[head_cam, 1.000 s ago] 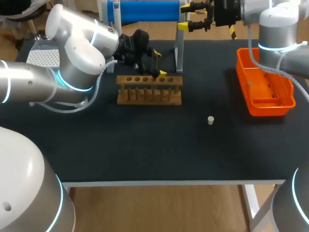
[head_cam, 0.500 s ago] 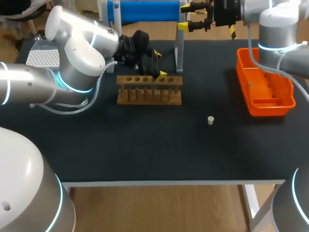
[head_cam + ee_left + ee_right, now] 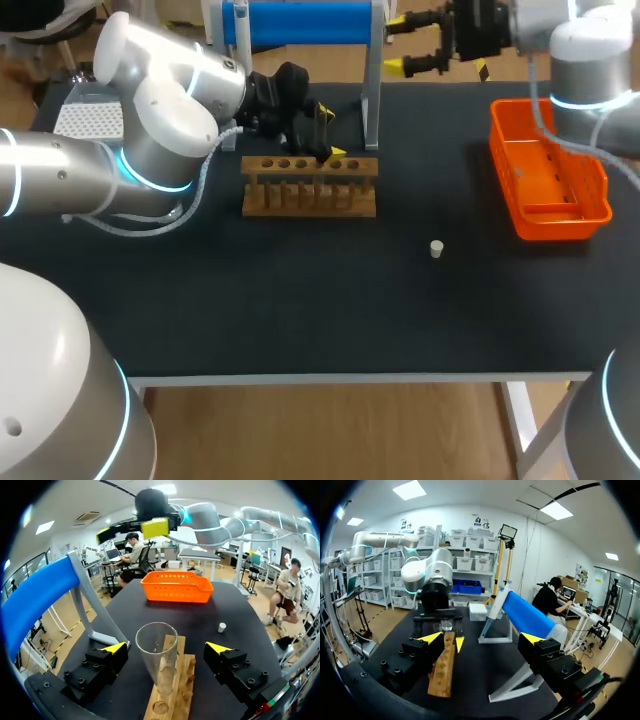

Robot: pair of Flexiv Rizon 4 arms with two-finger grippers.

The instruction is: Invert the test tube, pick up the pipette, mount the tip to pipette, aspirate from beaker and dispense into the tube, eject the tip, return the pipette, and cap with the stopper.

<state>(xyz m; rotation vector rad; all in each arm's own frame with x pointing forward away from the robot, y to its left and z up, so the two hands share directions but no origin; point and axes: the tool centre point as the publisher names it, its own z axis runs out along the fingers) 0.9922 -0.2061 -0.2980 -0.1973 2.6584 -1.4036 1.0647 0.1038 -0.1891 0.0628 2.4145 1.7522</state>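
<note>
A clear test tube (image 3: 157, 655) stands mouth up in the wooden rack (image 3: 310, 186), (image 3: 170, 690). My left gripper (image 3: 321, 140), (image 3: 166, 648) is open around the tube, and neither of its fingers (image 3: 114, 648) touches the glass. In the head view the tube shows only faintly. A small white stopper (image 3: 436, 248), (image 3: 221, 627) lies on the black mat to the right of the rack. My right gripper (image 3: 420, 45), (image 3: 481, 638) hangs open and empty at the table's far edge, high above the mat, facing the rack (image 3: 444, 665) and the left gripper (image 3: 440, 623).
A blue cylinder (image 3: 296, 22), (image 3: 527, 615) rests across a grey stand (image 3: 372, 100) behind the rack. An orange basket (image 3: 548, 205), (image 3: 177, 586) sits at the right side. A white perforated block (image 3: 88, 118) lies at the far left.
My right gripper has shifted a little to the right and turned at the far edge. The left arm and the tube have not moved.
</note>
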